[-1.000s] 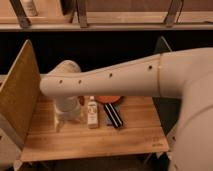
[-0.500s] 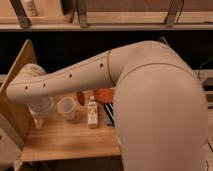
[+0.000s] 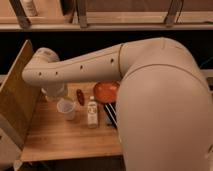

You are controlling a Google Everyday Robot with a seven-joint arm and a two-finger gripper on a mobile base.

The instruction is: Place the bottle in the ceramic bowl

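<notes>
Nothing of the task is done yet: the bottle (image 3: 92,111) stands upright just beside the bowl (image 3: 106,91), at its near-left edge. The gripper (image 3: 54,93) hangs well left of the bowl, beyond the cup (image 3: 66,109), jaws wide and holding nothing, so grasp, lift and placing are all left. I count one bottle, one bowl, one cup, and one small dark red thing (image 3: 80,96) left of the bowl.

- Hand (image 3: 55,93): up-left of the cup (image 3: 66,109), mostly hidden under the arm's (image 3: 100,62) end.
- Bowl (image 3: 104,91): right edge covered by the arm.
- Worktop (image 3: 60,135): right side behind the arm.
- Bottle (image 3: 92,111): label print too small to read.
- Dark red thing (image 3: 80,96): too blurred to name.
</notes>
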